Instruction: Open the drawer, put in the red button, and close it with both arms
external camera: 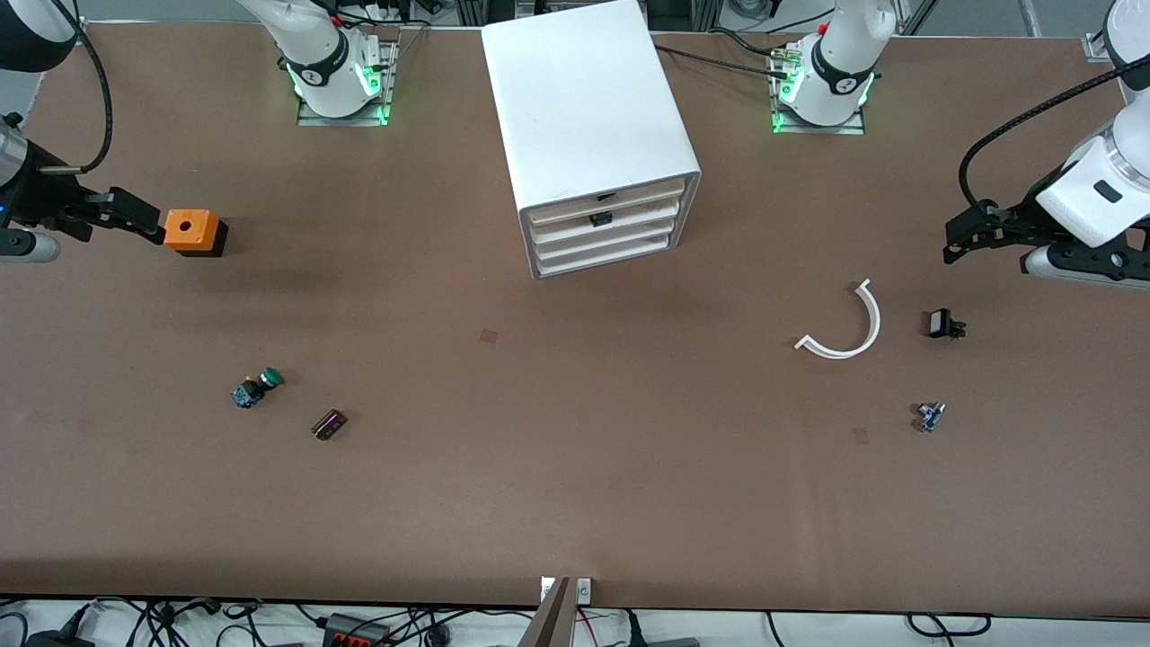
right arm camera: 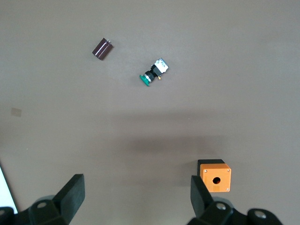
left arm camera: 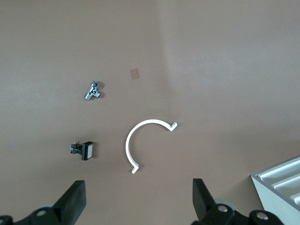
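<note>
White and boxy, the cabinet (external camera: 588, 99) stands between the two arm bases in the front view, and the drawer (external camera: 629, 210), second from the top, sits with its front in line with the other three, a small dark mark at its middle. The left gripper (external camera: 961, 241) hangs over the table top at the left arm's end, well apart from the drawer; below it lie a white curved piece (external camera: 849, 328), a small black part (external camera: 943, 323) and a small metal part (external camera: 930, 415). The right gripper (external camera: 144, 220) hangs over the right arm's end, its tips just beside an orange box (external camera: 191, 231), also well apart from the drawer; a green button (external camera: 258, 386) and a dark block (external camera: 329, 424) lie nearer the front camera. In the left wrist view the left gripper (left arm camera: 137, 194) is spread wide and holds nothing, over the curved piece (left arm camera: 140, 140), with a corner of the cabinet (left arm camera: 281, 185) at the frame's edge. In the right wrist view the right gripper (right arm camera: 137, 190) is likewise spread wide and holds nothing, the orange box (right arm camera: 214, 176) by one finger (right arm camera: 200, 194).
</note>
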`<move>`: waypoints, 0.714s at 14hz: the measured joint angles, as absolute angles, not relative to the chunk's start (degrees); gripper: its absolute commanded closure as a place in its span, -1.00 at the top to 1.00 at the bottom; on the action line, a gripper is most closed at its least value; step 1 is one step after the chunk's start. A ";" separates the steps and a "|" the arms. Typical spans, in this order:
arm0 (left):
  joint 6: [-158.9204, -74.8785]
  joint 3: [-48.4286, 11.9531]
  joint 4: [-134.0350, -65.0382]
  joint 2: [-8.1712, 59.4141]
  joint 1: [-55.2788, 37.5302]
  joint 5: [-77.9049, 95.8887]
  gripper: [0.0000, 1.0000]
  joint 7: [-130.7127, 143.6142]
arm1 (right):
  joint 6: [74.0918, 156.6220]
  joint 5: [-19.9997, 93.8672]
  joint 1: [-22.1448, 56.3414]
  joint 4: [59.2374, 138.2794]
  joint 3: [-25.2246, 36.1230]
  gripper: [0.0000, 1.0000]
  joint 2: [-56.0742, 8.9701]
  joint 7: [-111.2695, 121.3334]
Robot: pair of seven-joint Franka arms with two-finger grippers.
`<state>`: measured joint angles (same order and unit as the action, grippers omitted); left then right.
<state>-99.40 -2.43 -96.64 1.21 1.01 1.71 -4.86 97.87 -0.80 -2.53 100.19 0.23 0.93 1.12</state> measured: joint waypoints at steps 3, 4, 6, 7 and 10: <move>-99.59 -2.21 -96.95 1.21 1.01 1.71 1.00 -3.41 | 97.86 -0.80 -2.53 100.05 0.20 1.00 0.93 1.24; -99.60 -2.12 -97.00 1.20 1.02 1.71 1.00 -3.16 | 97.86 -0.80 -2.53 100.05 0.17 1.00 0.93 1.25; -98.70 -1.96 -97.02 1.18 1.12 1.66 1.00 -2.64 | 97.86 -0.80 -2.53 100.05 0.10 1.00 0.93 1.26; -97.36 -1.87 -97.02 1.12 1.27 1.64 1.00 -2.01 | 97.85 -0.80 -2.53 100.05 0.09 1.00 0.92 1.26; -95.09 -1.68 -96.94 0.98 1.46 1.60 1.00 -0.05 | 97.83 -0.80 -2.53 100.05 0.06 1.00 0.75 1.26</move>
<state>-95.09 -1.68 -96.94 0.98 1.46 1.60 -0.05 97.83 -0.80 -2.53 100.05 0.06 0.75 1.26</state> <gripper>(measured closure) 0.000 0.000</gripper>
